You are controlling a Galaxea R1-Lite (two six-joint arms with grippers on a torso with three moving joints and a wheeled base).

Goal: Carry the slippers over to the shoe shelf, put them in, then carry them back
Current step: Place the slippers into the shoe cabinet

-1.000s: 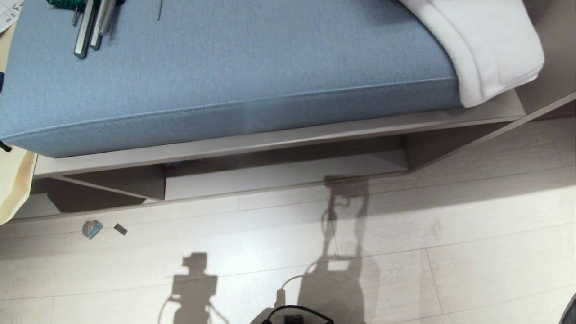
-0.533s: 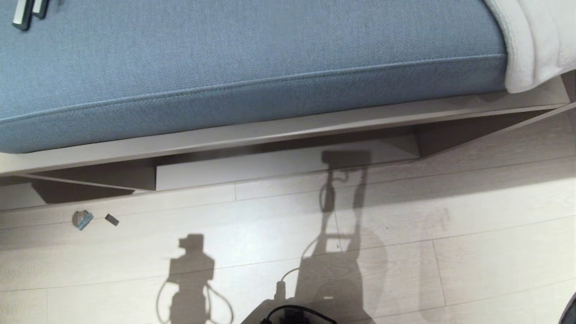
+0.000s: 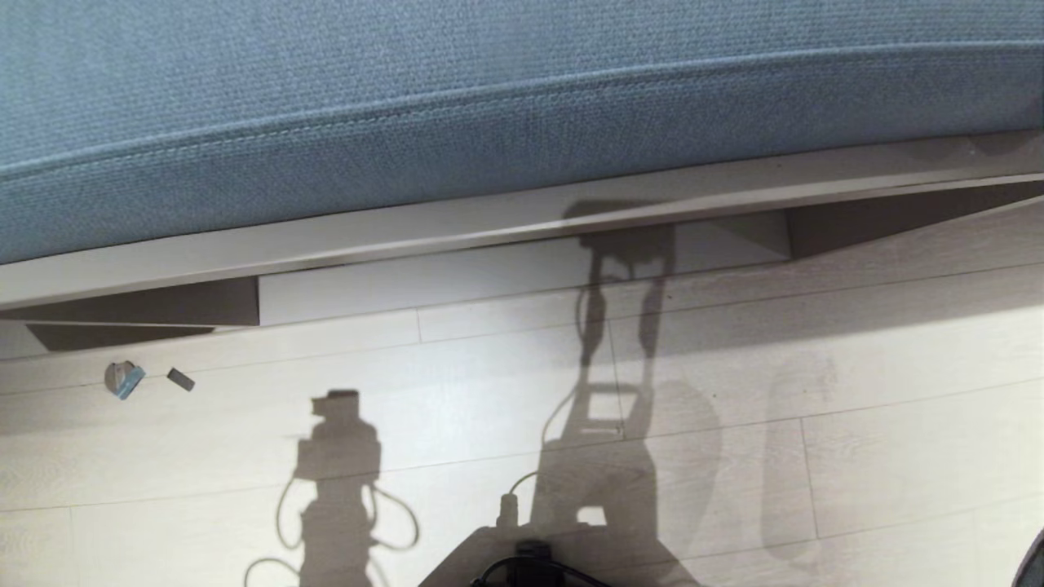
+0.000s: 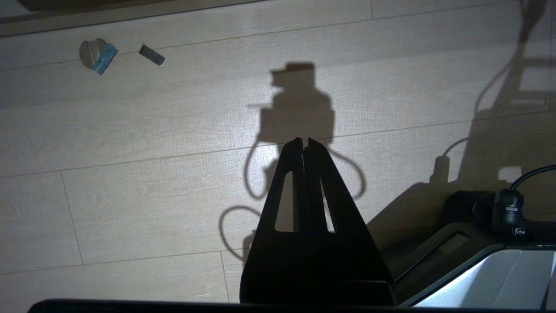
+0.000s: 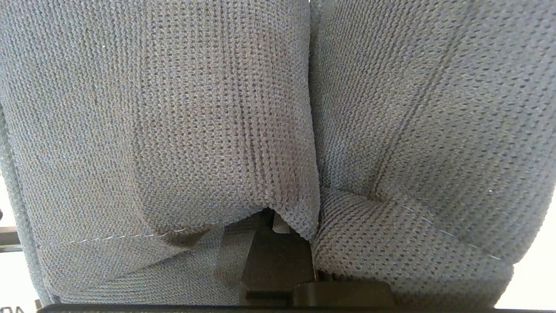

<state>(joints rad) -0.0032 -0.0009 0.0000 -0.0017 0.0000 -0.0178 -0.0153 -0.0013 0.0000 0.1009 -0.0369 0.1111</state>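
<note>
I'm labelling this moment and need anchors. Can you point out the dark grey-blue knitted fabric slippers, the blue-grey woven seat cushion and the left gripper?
Dark grey-blue knitted fabric slippers point(image 5: 173, 130): right wrist view, strap fabric.
Blue-grey woven seat cushion point(image 3: 489, 81): head view, top surface near the front seam.
Left gripper point(image 4: 305, 142): left wrist view, at the closed black fingertips.

A: Which colours mark the bench?
B: Blue-grey woven seat cushion point(image 3: 489, 90); grey-beige shoe shelf point(image 3: 506, 224).
A: And elsewhere?
B: Pale wood-grain floor point(image 3: 856, 367); grey-blue knitted slippers point(image 5: 195, 130); black left gripper point(image 4: 305, 143); a grey-and-blue scrap point(image 3: 122, 378).
</note>
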